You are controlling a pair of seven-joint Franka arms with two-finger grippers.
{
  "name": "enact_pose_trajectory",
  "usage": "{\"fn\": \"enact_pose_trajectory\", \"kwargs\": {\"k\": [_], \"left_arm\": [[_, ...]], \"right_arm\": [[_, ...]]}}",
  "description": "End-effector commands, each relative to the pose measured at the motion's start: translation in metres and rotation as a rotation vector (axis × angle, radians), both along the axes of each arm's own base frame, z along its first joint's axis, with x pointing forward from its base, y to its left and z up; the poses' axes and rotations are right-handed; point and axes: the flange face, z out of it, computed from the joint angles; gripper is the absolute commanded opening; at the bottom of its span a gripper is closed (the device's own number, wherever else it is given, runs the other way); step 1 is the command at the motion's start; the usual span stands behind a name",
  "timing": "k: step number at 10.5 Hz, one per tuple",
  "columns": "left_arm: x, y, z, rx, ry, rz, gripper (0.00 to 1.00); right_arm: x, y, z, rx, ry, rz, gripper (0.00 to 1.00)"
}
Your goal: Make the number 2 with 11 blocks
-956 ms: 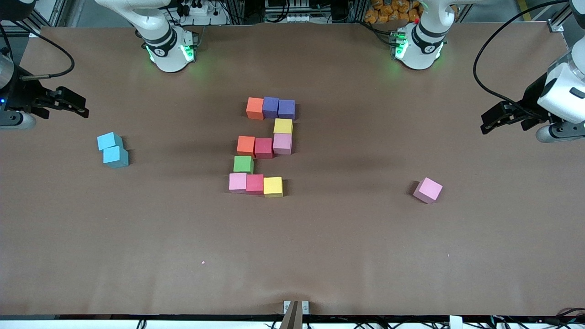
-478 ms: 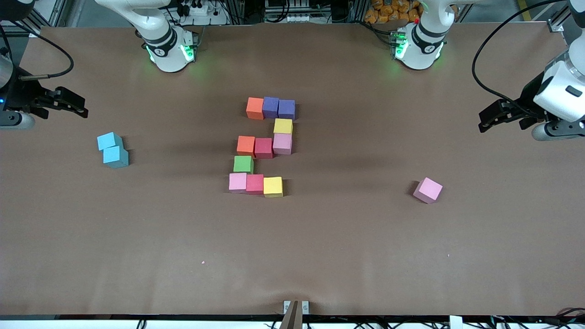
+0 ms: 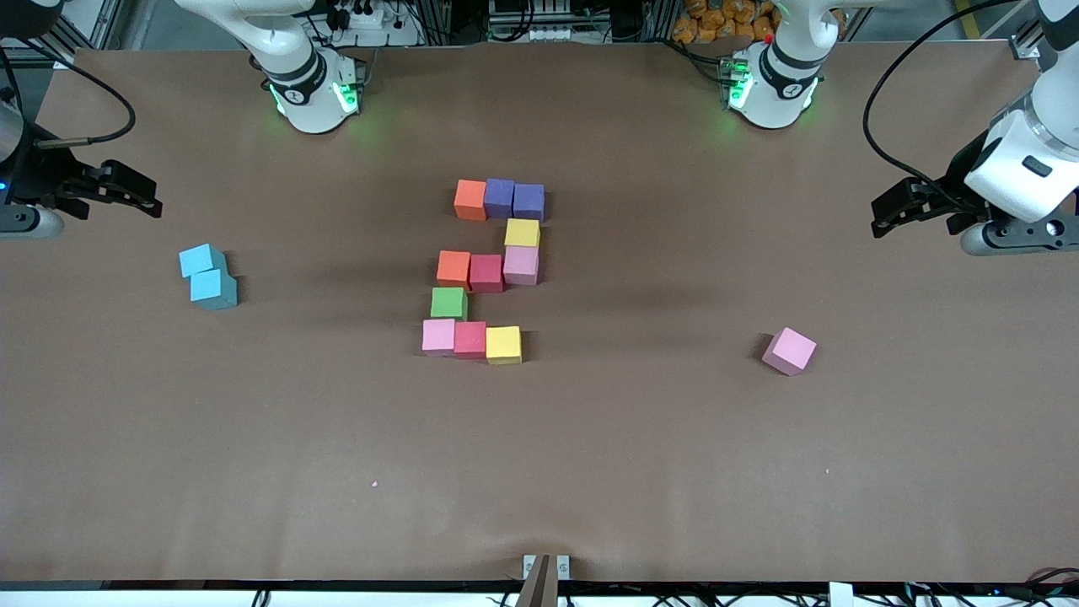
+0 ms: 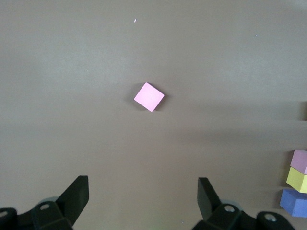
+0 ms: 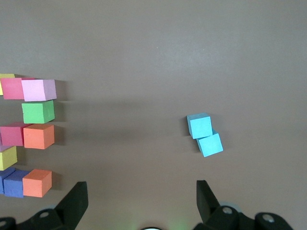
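The number 2 (image 3: 485,273) lies mid-table, its cubes set edge to edge: orange, purple, purple; yellow; orange, crimson, pink; green (image 3: 448,303); pink, crimson, yellow. Part of it shows in the right wrist view (image 5: 38,111). A loose pink cube (image 3: 790,351) lies apart from the digit, toward the left arm's end, and also shows in the left wrist view (image 4: 149,97). My left gripper (image 3: 881,221) (image 4: 142,187) is open and empty, up over the left arm's end of the table. My right gripper (image 3: 152,202) (image 5: 141,189) is open and empty over the right arm's end.
Two light-blue cubes (image 3: 207,276) touch each other toward the right arm's end, also in the right wrist view (image 5: 204,134). The brown table (image 3: 590,472) is bare nearer the front camera. Both arm bases stand along the table's edge farthest from the front camera.
My left gripper has shifted a little toward the middle of the table and the robots' bases. The right arm and all cubes have not moved.
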Motion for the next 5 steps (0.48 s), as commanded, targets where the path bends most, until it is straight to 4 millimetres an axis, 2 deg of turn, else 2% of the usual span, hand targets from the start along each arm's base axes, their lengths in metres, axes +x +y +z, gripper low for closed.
{"fn": "enact_pose_trajectory", "kwargs": {"k": [1, 5], "left_arm": [[-0.005, 0.0024, 0.0078, -0.011, 0.003, -0.012, 1.0], [-0.0048, 0.0026, 0.0099, -0.003, -0.002, -0.009, 1.0]], "right_arm": [[-0.0013, -0.0014, 0.0045, -0.002, -0.001, -0.009, 1.0], [-0.0007, -0.0023, 0.0056, -0.002, -0.007, -0.01, 1.0]]}}
